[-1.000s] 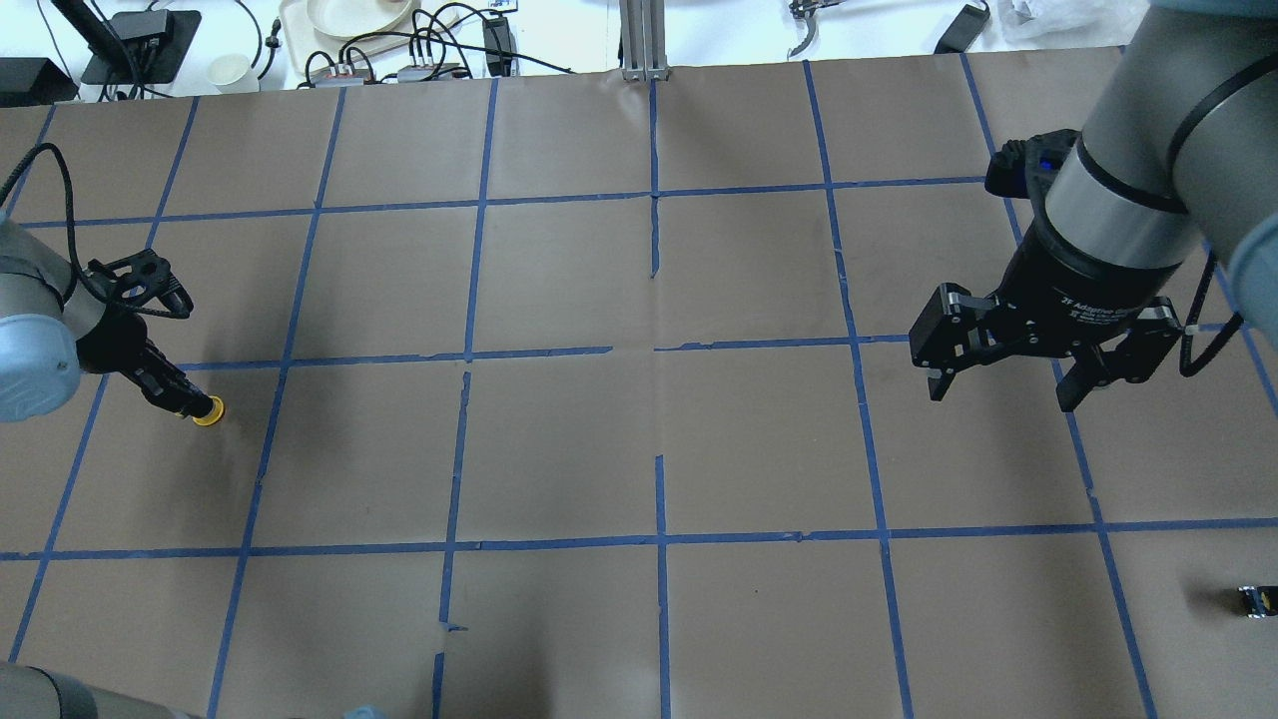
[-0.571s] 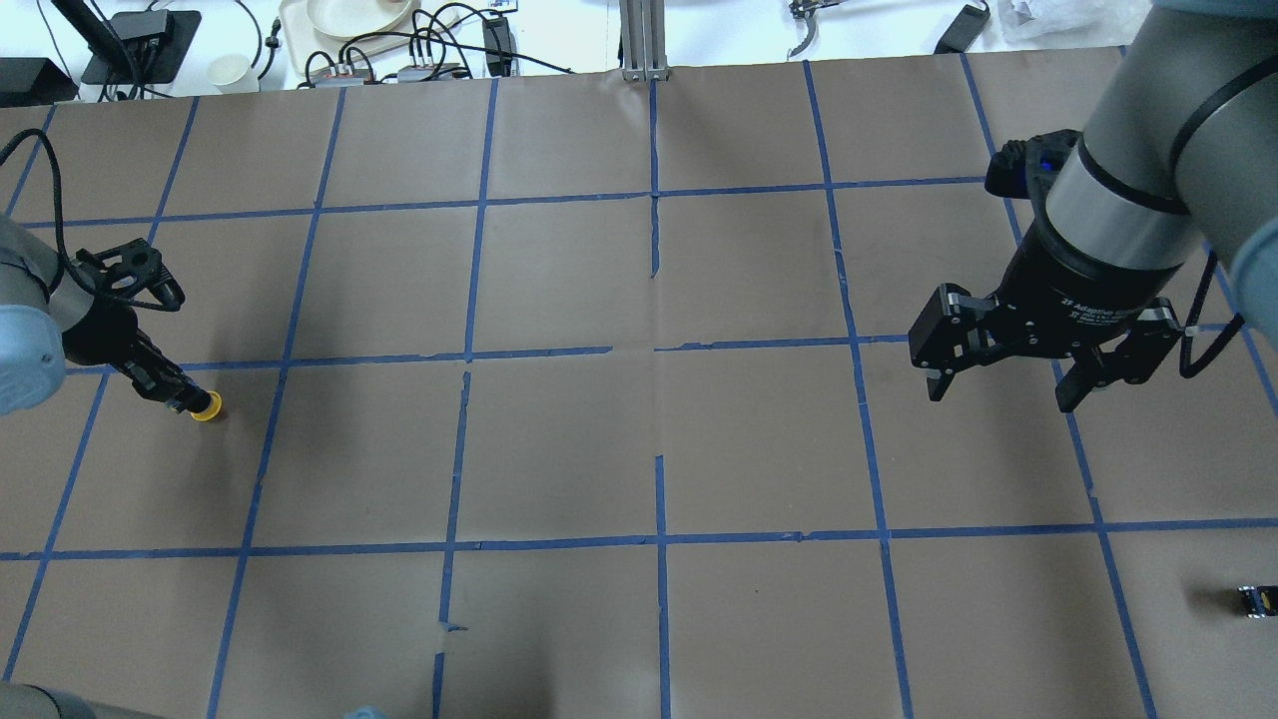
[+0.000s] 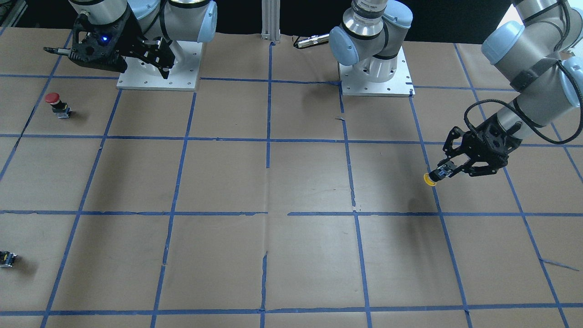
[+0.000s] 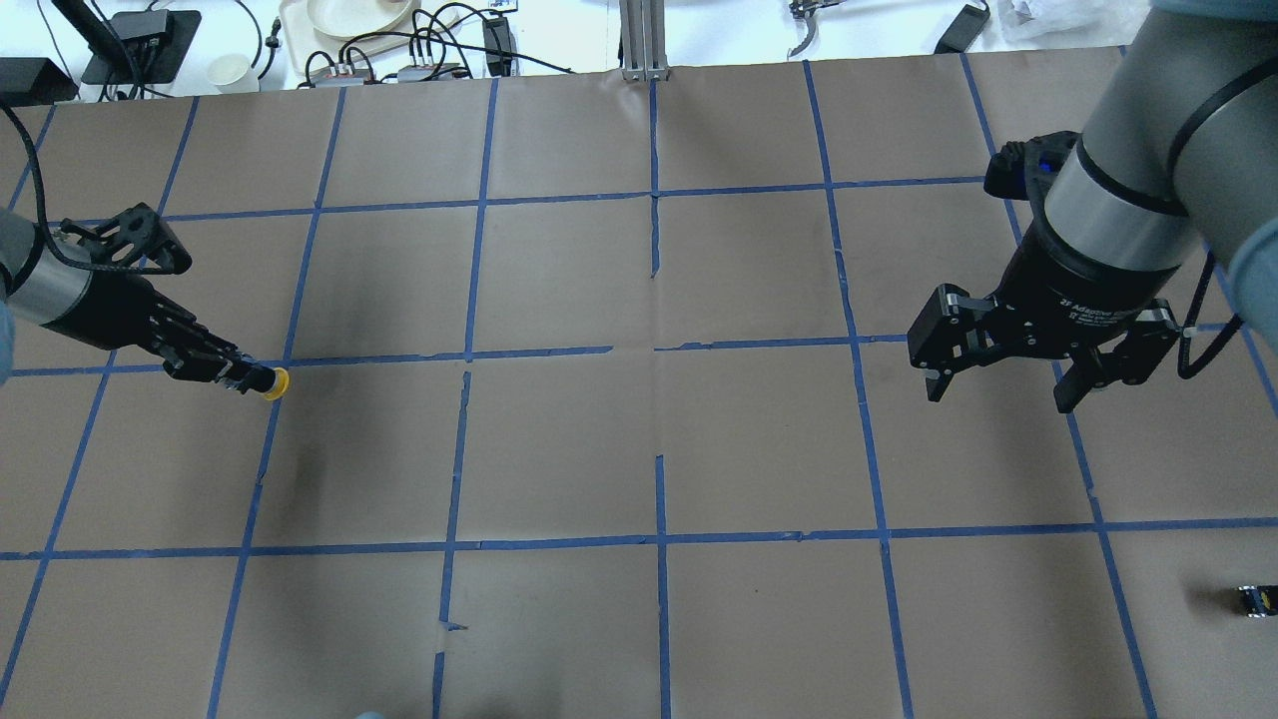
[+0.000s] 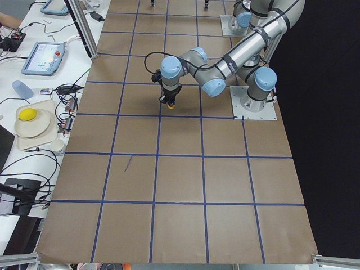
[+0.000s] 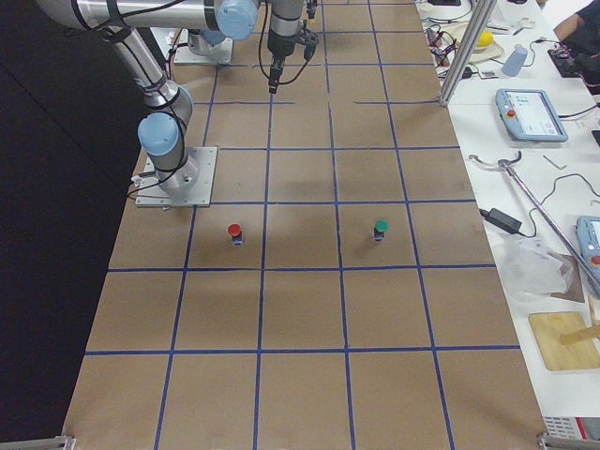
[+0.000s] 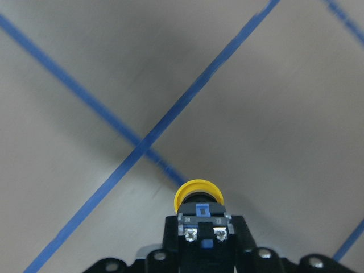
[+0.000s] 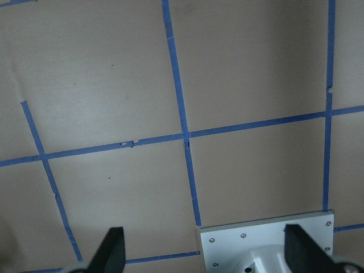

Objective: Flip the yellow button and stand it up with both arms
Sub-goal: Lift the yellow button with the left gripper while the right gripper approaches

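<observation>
The yellow button is held in the air by its grey-black base, its yellow cap pointing away from the left wrist and towards the table's middle. My left gripper is shut on that base, above a blue tape crossing on the table's left side. The button also shows in the front view, the left wrist view and the exterior left view. My right gripper is open and empty, hovering high over the table's right side, far from the button.
A red-capped button stands near the right arm's base plate. A green-capped button stands further out. The red-capped button's block shows at the top view's right edge, its cap out of the picture. Brown paper with blue tape lines covers the table.
My left gripper has carried the yellow button to the right and a little further from the robot, and turned to point more sideways. The right arm has not moved.
</observation>
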Available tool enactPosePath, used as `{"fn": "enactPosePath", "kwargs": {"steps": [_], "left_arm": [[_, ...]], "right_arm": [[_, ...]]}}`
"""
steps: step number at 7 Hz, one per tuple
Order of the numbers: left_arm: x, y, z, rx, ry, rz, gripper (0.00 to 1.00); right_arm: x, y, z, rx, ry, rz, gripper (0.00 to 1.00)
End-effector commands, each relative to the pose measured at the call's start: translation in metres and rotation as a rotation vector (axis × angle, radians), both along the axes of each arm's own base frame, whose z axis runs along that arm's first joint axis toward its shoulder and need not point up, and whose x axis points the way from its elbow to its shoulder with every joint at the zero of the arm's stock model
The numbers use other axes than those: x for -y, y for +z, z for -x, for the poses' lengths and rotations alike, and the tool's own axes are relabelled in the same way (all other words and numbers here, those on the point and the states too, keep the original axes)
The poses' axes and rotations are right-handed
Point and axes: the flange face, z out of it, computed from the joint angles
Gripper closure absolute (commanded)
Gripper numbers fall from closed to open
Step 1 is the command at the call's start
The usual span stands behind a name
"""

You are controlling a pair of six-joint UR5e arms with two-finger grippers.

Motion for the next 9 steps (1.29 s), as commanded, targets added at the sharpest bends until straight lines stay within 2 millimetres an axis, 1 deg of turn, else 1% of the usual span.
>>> {"fn": "enactPosePath", "kwargs": {"steps": [1,3,4,5,6,7,8,9], "left_arm": [[-0.006,0.033,0.068,-0.284,0.089,-0.028,0.95],[-0.006,0.058,0.124,-0.479,0.254,-0.091,0.95],[-0.007,0.068,0.161,-0.598,0.325,-0.153,0.95],[-0.006,0.079,0.192,-0.731,0.427,-0.255,0.96],[-0.011,0.093,0.222,-0.812,0.495,-0.36,0.97],[-0.016,0.105,0.244,-0.888,0.531,-0.44,0.97],[-0.021,0.112,0.256,-0.929,0.55,-0.488,0.97],[-0.022,0.115,0.268,-0.992,0.567,-0.555,0.97]], "right_arm": [[-0.001,0.0,0.0,0.002,-0.005,-0.003,0.0],[-0.004,0.005,-0.005,0.04,-0.02,0.014,0.0],[0.003,0.01,-0.017,0.168,-0.046,0.032,0.0],[0.007,0.013,-0.024,0.264,-0.123,0.031,0.0],[0.012,0.014,-0.034,0.374,-0.224,0.01,0.0],[0.022,0.019,-0.044,0.485,-0.373,-0.012,0.0],[0.032,0.021,-0.046,0.508,-0.436,-0.024,0.0],[0.041,0.021,-0.045,0.506,-0.456,-0.037,0.0]]}}
